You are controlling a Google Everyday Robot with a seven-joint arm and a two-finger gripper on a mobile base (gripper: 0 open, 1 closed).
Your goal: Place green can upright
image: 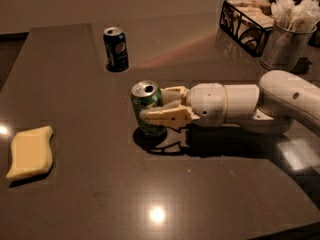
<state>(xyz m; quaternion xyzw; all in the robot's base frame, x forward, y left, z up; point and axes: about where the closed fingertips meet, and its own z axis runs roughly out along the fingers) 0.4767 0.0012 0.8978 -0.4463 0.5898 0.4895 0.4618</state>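
Note:
The green can stands upright near the middle of the dark table, silver top and pull tab facing up. My gripper reaches in from the right, its cream fingers loosening around the can's body. The can's base sits on or just above its shadow on the table. The white arm stretches off to the right.
A dark blue cola can stands upright at the back, left of centre. A yellow sponge lies at the left. A black wire basket and a metal cup of napkins stand at the back right.

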